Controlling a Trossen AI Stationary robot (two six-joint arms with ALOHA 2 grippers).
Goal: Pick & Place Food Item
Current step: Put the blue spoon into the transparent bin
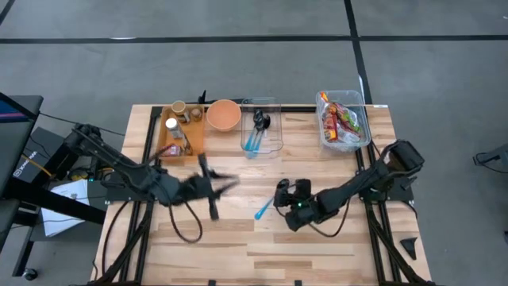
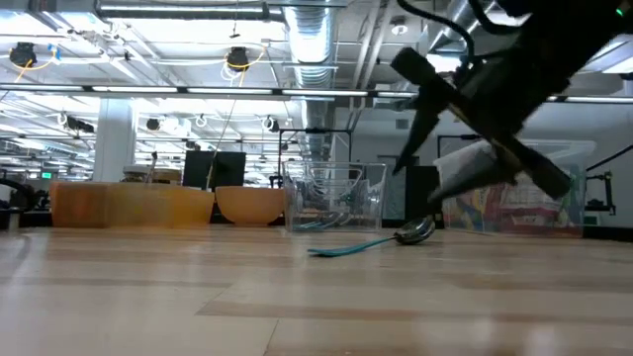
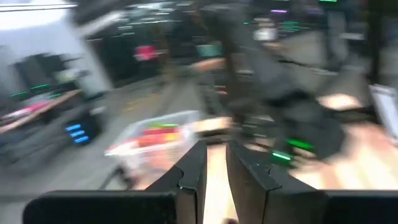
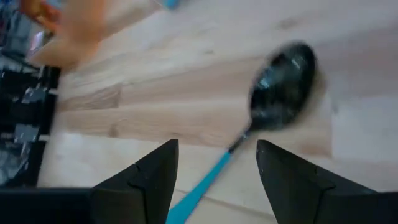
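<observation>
fig. my right fingers [image 4: 214, 177] stand apart over the table [image 1: 317, 246], straddling the blue handle of the spoon [image 4: 273, 99]; its dark bowl lies toward 1 o'clock of them. the food packets [image 1: 341, 121] rest in the clear bin [image 1: 363, 143] at 1 o'clock of the table. my left fingers [image 3: 216, 171], nearly together and empty, move fast high over table centre-left. to do well: descend squarely, centre the handle, then close.

Bright even overhead light, soft shadows, both wrist views heavily motion-blurred
</observation>
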